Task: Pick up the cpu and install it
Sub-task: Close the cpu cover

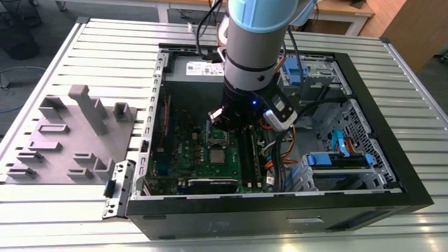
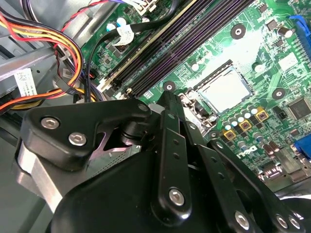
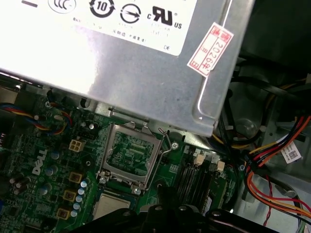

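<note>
The cpu point(image 2: 224, 90) is a small silvery square lying flat in the socket on the green motherboard point(image 2: 272, 43), inside the open computer case point(image 1: 378, 131). In the exterior view the cpu point(image 1: 219, 156) lies just nearer the camera than the raised socket frame point(image 1: 217, 137). The first wrist view shows that frame point(image 3: 129, 155) standing open with the cpu point(image 3: 111, 205) beside it. My gripper point(image 2: 180, 114) hovers low over the board beside the socket, and nothing shows in its grasp. In the exterior view the gripper point(image 1: 220, 119) is just above the frame.
A grey moulded tray point(image 1: 70, 136) with upright blocks lies on the table at the exterior view's left. A silver power supply point(image 3: 121, 58) sits close to the socket. Orange and yellow cables point(image 2: 63, 48), memory slots point(image 2: 170, 43) and blue drive brackets point(image 1: 336, 157) crowd the case.
</note>
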### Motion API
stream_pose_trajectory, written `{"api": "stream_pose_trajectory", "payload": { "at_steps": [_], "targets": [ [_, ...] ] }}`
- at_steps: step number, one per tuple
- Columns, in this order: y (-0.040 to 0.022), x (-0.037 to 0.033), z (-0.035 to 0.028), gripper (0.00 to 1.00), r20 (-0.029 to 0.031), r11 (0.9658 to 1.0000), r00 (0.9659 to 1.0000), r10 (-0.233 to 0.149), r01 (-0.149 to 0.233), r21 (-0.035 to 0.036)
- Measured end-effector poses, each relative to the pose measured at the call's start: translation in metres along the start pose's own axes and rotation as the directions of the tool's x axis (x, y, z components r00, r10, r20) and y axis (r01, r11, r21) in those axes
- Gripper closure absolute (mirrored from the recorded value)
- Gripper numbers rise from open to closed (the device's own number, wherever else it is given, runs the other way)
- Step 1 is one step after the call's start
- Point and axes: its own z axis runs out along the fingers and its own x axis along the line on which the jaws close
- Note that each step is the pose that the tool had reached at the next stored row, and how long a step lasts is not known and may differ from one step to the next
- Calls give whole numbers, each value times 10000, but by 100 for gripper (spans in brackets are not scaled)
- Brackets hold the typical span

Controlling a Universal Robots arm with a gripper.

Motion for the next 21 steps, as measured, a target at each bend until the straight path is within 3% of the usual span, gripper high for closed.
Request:
{"api": "stream_pose_trajectory", "payload": {
  "at_steps": [21],
  "targets": [
    [12,-3,36,89,-1,9999,9999,-106,106,-14]
  ]
}}
